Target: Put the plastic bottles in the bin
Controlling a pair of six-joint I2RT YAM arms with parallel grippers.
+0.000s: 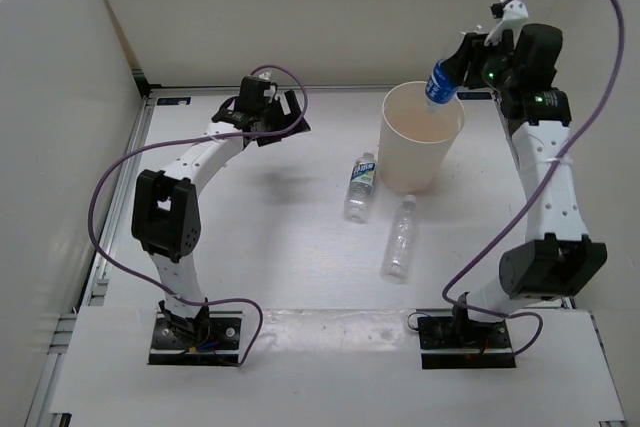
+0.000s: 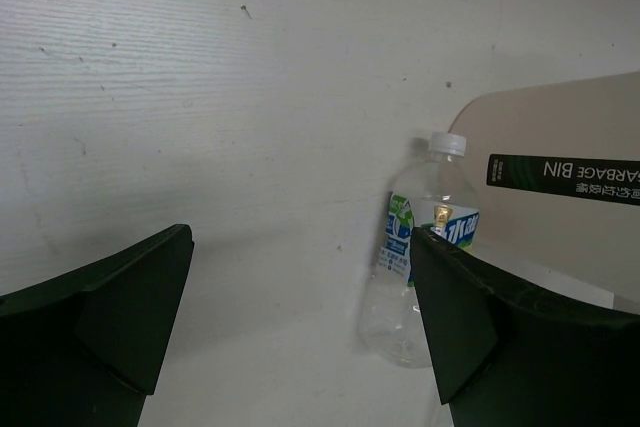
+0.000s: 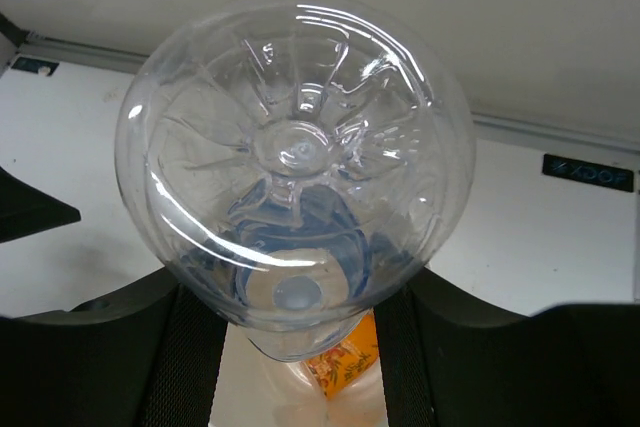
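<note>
Right hand [image 1: 462,65] pinches the blue-label bottle [image 1: 440,84] above the bin [image 1: 415,162], where an orange bottle [image 3: 345,362] lies.

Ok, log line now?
right jaws: shut on short blue-label plastic bottle over cream-white round bin | left jaws: open, empty | in bin: orange bottle | on table: white-green-label clear bottle, plain clear bottle
</note>
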